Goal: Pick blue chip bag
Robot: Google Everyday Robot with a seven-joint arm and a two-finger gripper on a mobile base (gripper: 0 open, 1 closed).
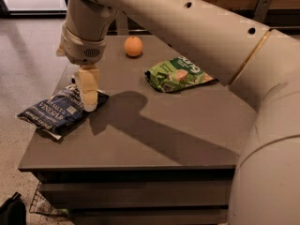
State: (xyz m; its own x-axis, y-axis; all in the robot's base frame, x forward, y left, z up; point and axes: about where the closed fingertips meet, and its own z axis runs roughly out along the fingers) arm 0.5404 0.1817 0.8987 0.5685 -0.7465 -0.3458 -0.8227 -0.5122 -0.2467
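The blue chip bag lies flat at the table's left edge, dark navy with white lettering. My gripper hangs from the white arm and points down over the bag's right end, its cream fingers at or just above the bag. The bag's upper right corner is hidden behind the fingers.
A green snack bag lies at the table's middle right. An orange sits at the back. The grey table has its left edge under the blue bag. My large white arm fills the right side and top of the view.
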